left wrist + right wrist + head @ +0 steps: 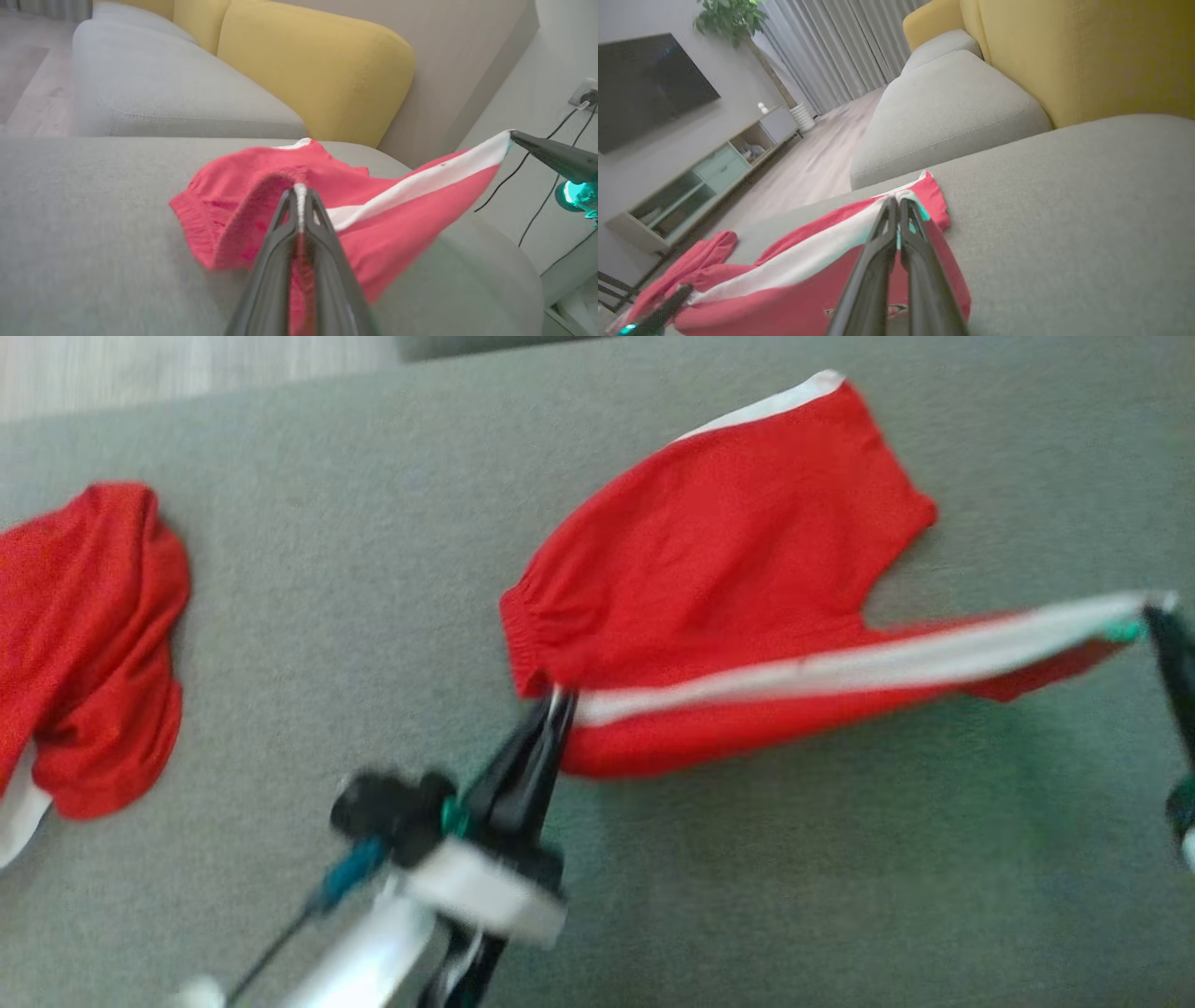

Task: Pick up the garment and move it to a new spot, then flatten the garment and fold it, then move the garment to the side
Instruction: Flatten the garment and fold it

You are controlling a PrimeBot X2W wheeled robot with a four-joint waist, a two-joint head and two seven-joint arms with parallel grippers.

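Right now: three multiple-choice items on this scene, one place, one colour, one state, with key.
1. Where does the second red garment lie?
A) on the grey cushion, left of the shorts
B) right of the shorts
C) on the floor

2. What colour is the shorts' side stripe?
A) yellow
B) white
C) black

3. How do the left gripper and right gripper stand?
A) both open
B) both shut on the shorts
C) left shut, right open

Key: 1 A, it sits at the head view's left edge; 2 B, a white band runs between the grips; 3 B, each pair of fingers pinches one end of that band.
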